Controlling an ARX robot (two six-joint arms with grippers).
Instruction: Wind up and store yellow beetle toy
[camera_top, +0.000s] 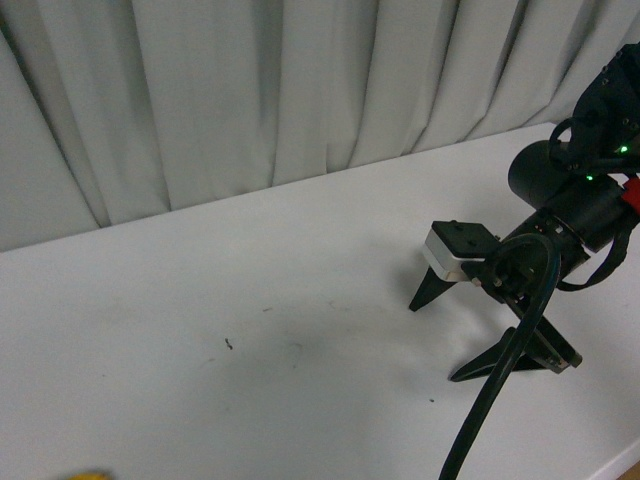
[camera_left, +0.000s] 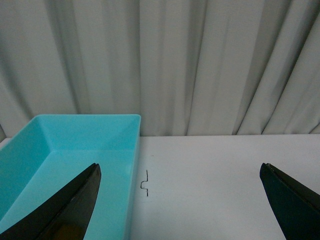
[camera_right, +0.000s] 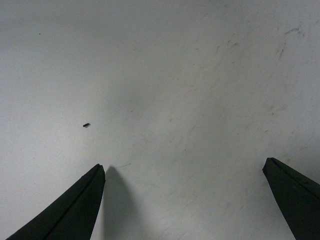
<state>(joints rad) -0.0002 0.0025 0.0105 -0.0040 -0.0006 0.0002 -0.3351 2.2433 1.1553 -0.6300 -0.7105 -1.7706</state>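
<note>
- Yellow beetle toy (camera_top: 92, 475): only a thin bright-yellow sliver shows at the very bottom edge of the front view. It is far off to the left of the right gripper's fingers, and its shape cannot be made out.
- Turquoise box (camera_left: 75, 135): open-topped with nothing visible inside. It sits on the white table (camera_top: 300, 260), and one finger of the left gripper hangs over its inside.
- Left gripper (camera_left: 180, 167): its two dark fingers are spread wide and hold nothing. The second finger is over bare table, well apart from the box.
- Dark squiggle (camera_left: 145, 184): a small mark on the table between the left gripper's fingers, just beside the box wall.
- Dark speck (camera_top: 229, 345): a tiny mark on the table, out ahead of the right gripper's fingertips.
- Right gripper (camera_top: 432, 343): its fingers are spread wide with nothing between them, and the tips point down close to the tabletop.
- Curtain (camera_top: 250, 90): pale folds hang behind the table's far edge.
</note>
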